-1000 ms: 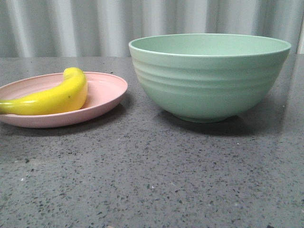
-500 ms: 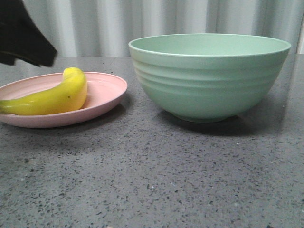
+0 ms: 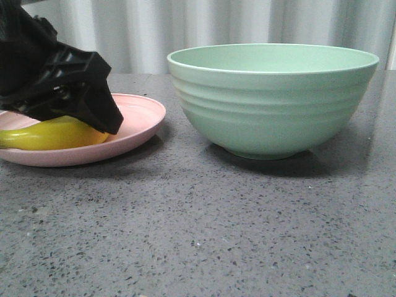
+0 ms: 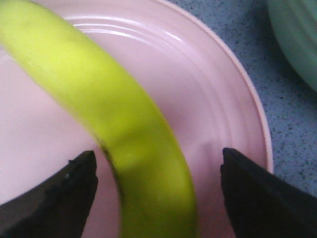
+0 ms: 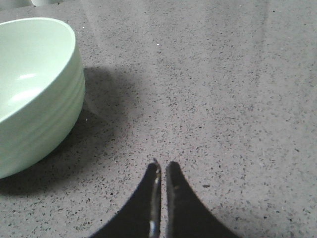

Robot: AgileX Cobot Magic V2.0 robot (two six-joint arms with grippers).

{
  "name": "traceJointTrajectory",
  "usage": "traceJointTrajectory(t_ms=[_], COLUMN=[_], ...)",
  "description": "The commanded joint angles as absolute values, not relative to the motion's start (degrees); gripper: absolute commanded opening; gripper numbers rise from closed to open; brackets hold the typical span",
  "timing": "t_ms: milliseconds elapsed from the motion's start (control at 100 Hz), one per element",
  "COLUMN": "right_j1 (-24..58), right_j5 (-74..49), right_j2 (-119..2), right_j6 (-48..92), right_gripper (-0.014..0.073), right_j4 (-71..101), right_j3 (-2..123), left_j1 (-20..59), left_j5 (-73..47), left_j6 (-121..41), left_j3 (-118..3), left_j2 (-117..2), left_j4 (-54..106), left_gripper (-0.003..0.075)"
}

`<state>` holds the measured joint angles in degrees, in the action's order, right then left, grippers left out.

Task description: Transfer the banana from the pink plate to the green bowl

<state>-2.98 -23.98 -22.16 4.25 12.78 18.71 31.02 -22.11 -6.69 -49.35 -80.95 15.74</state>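
Observation:
The yellow banana (image 3: pixel 52 135) lies on the pink plate (image 3: pixel 139 120) at the left of the table. My left gripper (image 3: pixel 93 114) is down over the plate and hides much of the banana in the front view. In the left wrist view the gripper (image 4: pixel 157 171) is open, one finger on each side of the banana (image 4: pixel 114 124), with gaps between the fingers and the fruit, above the plate (image 4: pixel 208 114). The green bowl (image 3: pixel 272 99) stands to the right of the plate. My right gripper (image 5: pixel 162 168) is shut and empty above bare table beside the bowl (image 5: pixel 34 89).
The grey speckled table (image 3: pixel 198 229) runs to a pale corrugated wall (image 3: pixel 185 25) behind. The bowl's edge shows in a corner of the left wrist view (image 4: pixel 297 34).
My left gripper came in from the upper left and dropped down over the plate, now straddling the banana. The banana, plate and bowl have not moved.

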Motion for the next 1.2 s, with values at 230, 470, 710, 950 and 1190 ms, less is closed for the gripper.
traceJointTrajectory(t_ms=[230, 470, 710, 950, 1190], right_j1=[-3.4, -3.1, -1.9, 3.8, 9.8], right_j5=[-19.7, -21.0, -31.3, -42.3, -40.9], right_j2=[-22.9, -23.2, -26.8, -36.2, -45.2], right_j6=[4.4, 4.5, 7.0, 7.1, 7.1], right_gripper=[-0.0064, -0.0064, -0.0063, 0.0159, 0.0433], right_j4=[12.9, 12.9, 12.9, 17.3, 29.7], right_j3=[20.7, 21.6, 31.6, 44.5, 51.3], left_j1=[31.3, 31.3, 32.9, 40.3, 49.2], left_j5=[-19.6, -20.3, -22.2, -24.0, -24.1], left_j6=[-6.2, -6.2, -6.3, -6.4, -6.6], left_j3=[-51.3, -51.8, -56.3, -59.3, -59.3], left_j2=[-79.8, -79.5, -74.9, -69.5, -68.6], left_j4=[16.6, 16.6, 16.6, 16.6, 16.6], left_gripper=[0.0266, 0.0190, 0.0190, 0.0190, 0.0190])
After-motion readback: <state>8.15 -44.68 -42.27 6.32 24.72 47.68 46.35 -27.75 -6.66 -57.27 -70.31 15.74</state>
